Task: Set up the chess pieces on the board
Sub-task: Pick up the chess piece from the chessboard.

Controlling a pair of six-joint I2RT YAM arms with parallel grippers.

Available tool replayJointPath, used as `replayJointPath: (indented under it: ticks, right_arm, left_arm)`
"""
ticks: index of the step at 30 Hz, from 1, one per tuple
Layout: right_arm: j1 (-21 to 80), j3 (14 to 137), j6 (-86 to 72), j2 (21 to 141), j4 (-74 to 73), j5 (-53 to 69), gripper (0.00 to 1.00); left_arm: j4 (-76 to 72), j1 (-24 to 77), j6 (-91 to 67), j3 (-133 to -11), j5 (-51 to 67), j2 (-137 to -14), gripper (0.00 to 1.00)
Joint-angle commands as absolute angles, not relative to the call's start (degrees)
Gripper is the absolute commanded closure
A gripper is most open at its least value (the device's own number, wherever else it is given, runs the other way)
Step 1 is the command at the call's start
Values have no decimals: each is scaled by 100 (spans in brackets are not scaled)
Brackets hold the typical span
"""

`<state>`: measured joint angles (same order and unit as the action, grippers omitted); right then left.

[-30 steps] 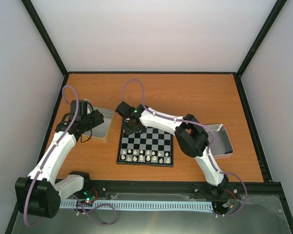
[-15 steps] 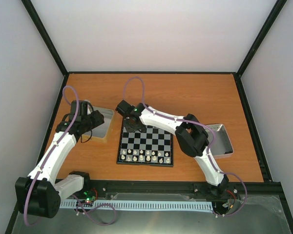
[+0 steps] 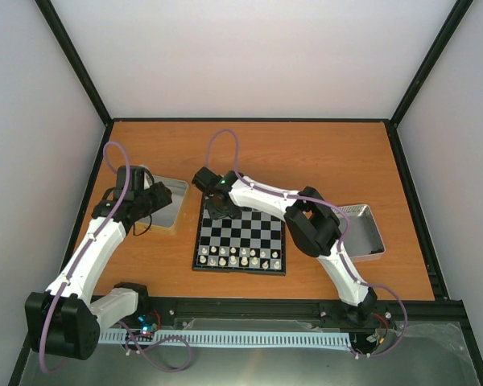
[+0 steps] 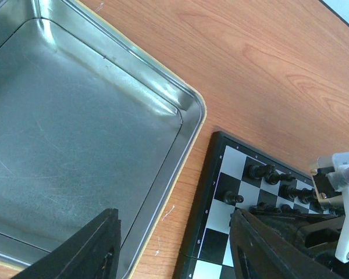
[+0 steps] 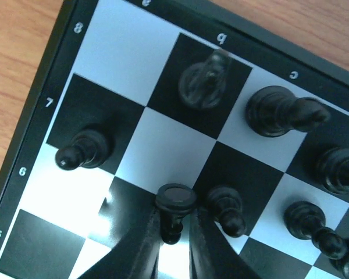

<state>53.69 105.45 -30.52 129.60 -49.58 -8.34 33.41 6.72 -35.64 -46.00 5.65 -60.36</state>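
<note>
Wood counter (image 3: 330,153): orange-brown, with a black frame round its edges.
Board (image 3: 253,233): lies flat close to the middle of the counter's near edge, its sides roughly square to that edge.
White pieces (image 3: 240,257): stand in the two rows of the board closest to the near edge; too small in the top view to tell one kind from another.
Black pieces (image 5: 279,110): gathered in the rows on the board's far side. A knight (image 5: 205,81) stands on the dark square marked b, and a lone pawn (image 5: 84,152) on the dark square by the 7.
Right gripper (image 5: 173,224): reaches over the board's far left corner, with its jaws drawn in to a narrow gap around a black pawn.
Black pawn (image 5: 175,200): tipped upside down between the two fingers, its flat round foot clear of them, over the seam where a pale square meets a dark one. Its foot is turned up towards the camera, but I cannot tell whether it touches the board.
Left gripper (image 4: 174,250): hangs over the right rim of the left tray, jaws spread wide with nothing between them.
Left tray (image 4: 75,145): shallow scratched metal, near the counter's left edge, just beside the board's far left corner but apart from it.
Right tray (image 3: 369,233): the same metal, near the right edge, well apart from the board.
</note>
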Motion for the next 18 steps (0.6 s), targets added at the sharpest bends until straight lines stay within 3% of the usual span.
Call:
replayJointPath:
  ticks: [1, 6, 12, 18]
  right_arm:
    - [5289, 10691, -3155, 13145, -4959, -853, 87]
    - [5298, 10591, -2952, 12980, -4910, -773, 97]
    - [5266, 9732, -2298, 12233, -4036, -168, 97]
    - [5059, 8199, -1527, 11084, -2559, 1184, 97]
  left_arm:
    - [3280, 606, -3536, -4651, 589, -5985, 47]
    - [3215, 606, -3463, -4645, 807, -5948, 47]
    - [3165, 607, -3176, -4554, 1655, -5799, 45]
    - [3079, 598, -3057, -4550, 2466, -5623, 41]
